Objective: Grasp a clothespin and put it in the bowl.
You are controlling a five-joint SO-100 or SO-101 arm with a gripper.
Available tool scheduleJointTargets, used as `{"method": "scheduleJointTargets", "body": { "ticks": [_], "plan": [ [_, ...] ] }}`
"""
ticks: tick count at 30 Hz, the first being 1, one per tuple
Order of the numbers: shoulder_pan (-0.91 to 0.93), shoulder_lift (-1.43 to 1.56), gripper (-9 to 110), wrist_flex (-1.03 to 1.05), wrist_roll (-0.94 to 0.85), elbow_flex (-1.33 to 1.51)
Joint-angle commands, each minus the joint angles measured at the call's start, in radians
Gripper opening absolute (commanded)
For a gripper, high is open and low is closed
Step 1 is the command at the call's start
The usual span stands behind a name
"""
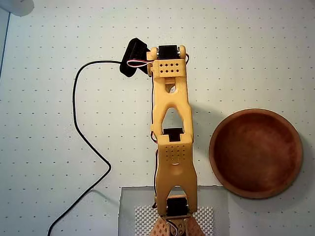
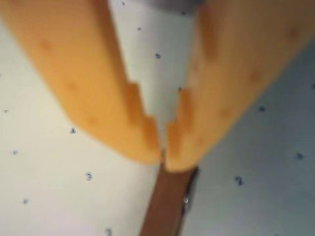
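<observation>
In the wrist view my gripper (image 2: 164, 153) is shut, and its two orange fingertips (image 2: 142, 142) meet with almost no gap. The clothespin (image 2: 165, 206) shows as a brown wooden strip running from just under the tips to the bottom edge, with its upper end hidden behind them. It is wider than the gap and does not sit between the jaws. In the overhead view the yellow arm (image 1: 171, 108) reaches far up the table. The gripper and clothespin are hidden under its wrist. The reddish-brown wooden bowl (image 1: 256, 153) stands empty to the right of the arm.
A black cable (image 1: 78, 128) curves over the dotted white table to the left of the arm. The black wrist camera (image 1: 134, 56) sticks out at the arm's far end. The arm's base stands on a grey mat (image 1: 133, 206) at the bottom edge.
</observation>
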Motion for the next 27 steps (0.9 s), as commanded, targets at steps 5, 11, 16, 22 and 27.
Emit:
{"method": "scheduleJointTargets", "body": {
  "ticks": [5, 11, 16, 22, 27],
  "plan": [
    [-0.003, 0.117, 22, -0.006, 0.023, -0.072],
    [0.0, 0.11, 35, -0.008, 0.048, -0.072],
    [0.02, 0.11, 41, -0.008, 0.167, -0.072],
    [0.026, 0.109, 44, -0.008, 0.276, -0.061],
    [0.029, 0.107, 44, -0.008, 0.351, -0.063]
  ]
}}
